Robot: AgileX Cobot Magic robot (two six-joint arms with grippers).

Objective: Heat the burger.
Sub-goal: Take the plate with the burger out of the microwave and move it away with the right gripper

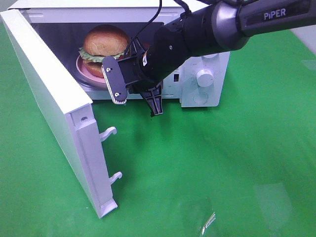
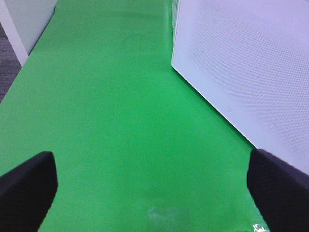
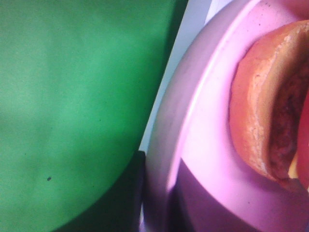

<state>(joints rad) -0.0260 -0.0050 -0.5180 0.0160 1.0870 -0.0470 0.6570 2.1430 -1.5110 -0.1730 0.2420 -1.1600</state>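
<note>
We see the burger (image 1: 105,43) sitting on a pink plate (image 1: 85,70) inside the microwave (image 1: 202,79), whose door (image 1: 47,103) stands wide open on the left; the burger fills the left part of the cavity, bun up, lettuce frilled beneath. Our right gripper (image 1: 137,98) hangs just in front of the opening, its fingers closed on the plate's rim. The right wrist view shows the plate (image 3: 203,145) and the burger's bun (image 3: 260,106) very close, the mat beside them. Our left gripper (image 2: 152,191) is low over the mat beside the door's white panel (image 2: 241,72); its fingers (image 2: 26,188) are spread wide, empty.
</note>
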